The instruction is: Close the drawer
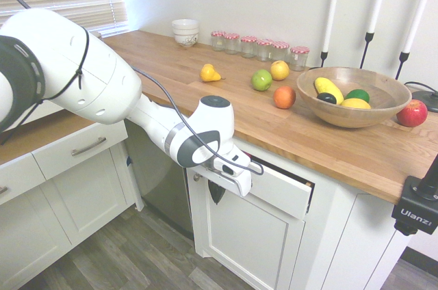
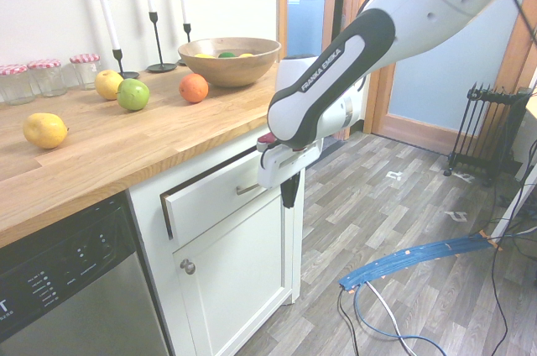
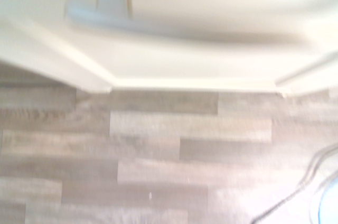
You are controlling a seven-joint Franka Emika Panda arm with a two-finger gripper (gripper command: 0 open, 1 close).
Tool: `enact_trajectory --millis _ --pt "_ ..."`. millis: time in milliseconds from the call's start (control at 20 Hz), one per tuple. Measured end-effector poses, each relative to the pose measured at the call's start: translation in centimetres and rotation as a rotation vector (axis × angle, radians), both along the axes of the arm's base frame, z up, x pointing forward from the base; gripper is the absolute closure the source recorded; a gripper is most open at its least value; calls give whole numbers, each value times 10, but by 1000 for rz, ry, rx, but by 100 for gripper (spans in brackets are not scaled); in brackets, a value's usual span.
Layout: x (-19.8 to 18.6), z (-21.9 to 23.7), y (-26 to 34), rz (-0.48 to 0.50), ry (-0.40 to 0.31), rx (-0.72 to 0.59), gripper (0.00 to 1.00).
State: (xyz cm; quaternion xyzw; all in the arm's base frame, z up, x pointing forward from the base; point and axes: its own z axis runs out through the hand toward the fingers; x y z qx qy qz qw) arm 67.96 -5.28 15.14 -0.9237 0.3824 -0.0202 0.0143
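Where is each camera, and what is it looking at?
First exterior view: high up beside the arm's base, looking down over the wooden countertop; the white arm reaches to the slightly open white-fronted drawer.
Second exterior view: on the opposite side, looking along the cabinet front; the arm and shut gripper are by the drawer.
Wrist view: faces down at the drawer's silver bar handle and grey plank floor; no robot parts show.
Both exterior views share the round wooden fruit bowl.
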Motion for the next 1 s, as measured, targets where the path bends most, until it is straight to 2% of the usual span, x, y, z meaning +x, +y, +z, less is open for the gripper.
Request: enact_trajectory --millis 200,500,600,650,1000 --pt "-37 21 -4 8 17 -13 100" --pt "-105 30 -6 1 18 -18 100" --pt "-117 36 -5 0 16 -16 100" --pt "-120 38 -5 -1 16 -15 0" --pt "-124 40 -5 -13 20 -11 0"
